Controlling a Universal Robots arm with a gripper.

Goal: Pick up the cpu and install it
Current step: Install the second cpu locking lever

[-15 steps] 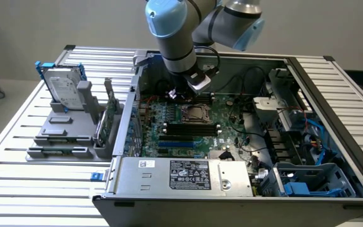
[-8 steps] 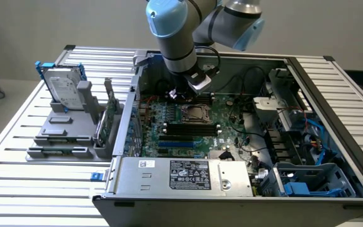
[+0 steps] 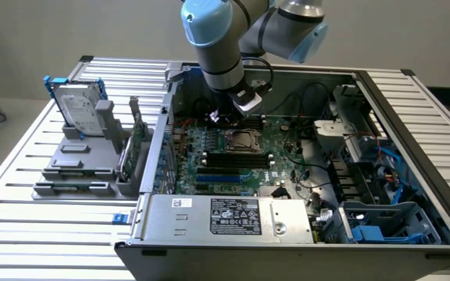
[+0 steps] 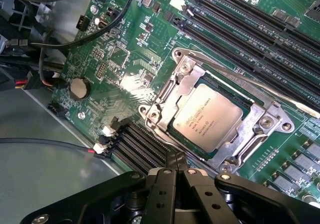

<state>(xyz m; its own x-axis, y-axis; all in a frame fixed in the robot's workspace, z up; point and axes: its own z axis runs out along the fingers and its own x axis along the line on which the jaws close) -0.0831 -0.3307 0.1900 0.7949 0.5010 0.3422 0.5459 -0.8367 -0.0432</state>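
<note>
On the exterior view's left, one hard drive [image 3: 79, 109] stands upright in a grey plastic holder [image 3: 80, 167] on the slatted aluminium table [image 3: 21, 234]. The drive is a silver rectangle in a blue frame, at about nine o'clock from the open computer case [image 3: 287, 246].

Inside the case lies one green motherboard [image 3: 283, 149], matte and crowded with small parts. The wrist view shows it closely: one round silver coin cell [image 4: 79, 88], long black memory slots [image 4: 260, 39] in parallel rows, and a few small white connectors [image 4: 104, 140].

One cpu [image 4: 207, 116] sits in the one socket [image 4: 162, 97], flat and square with a brushed silver-grey lid bearing printed text. The socket frame is bright stamped metal with screws at its corners, and a thin steel lever [image 4: 250, 79] runs along its edge. In the exterior view the socket [image 3: 243, 139] is near the board's centre, at roughly six o'clock from the arm [image 3: 217, 47].

One gripper [image 4: 176, 165], black and matte, has its two fingers pressed together with nothing between them. It hovers just beside the socket's edge, apart from the cpu.

At between four and five o'clock in the case sit blue plastic drive bays [image 3: 381, 225].
</note>
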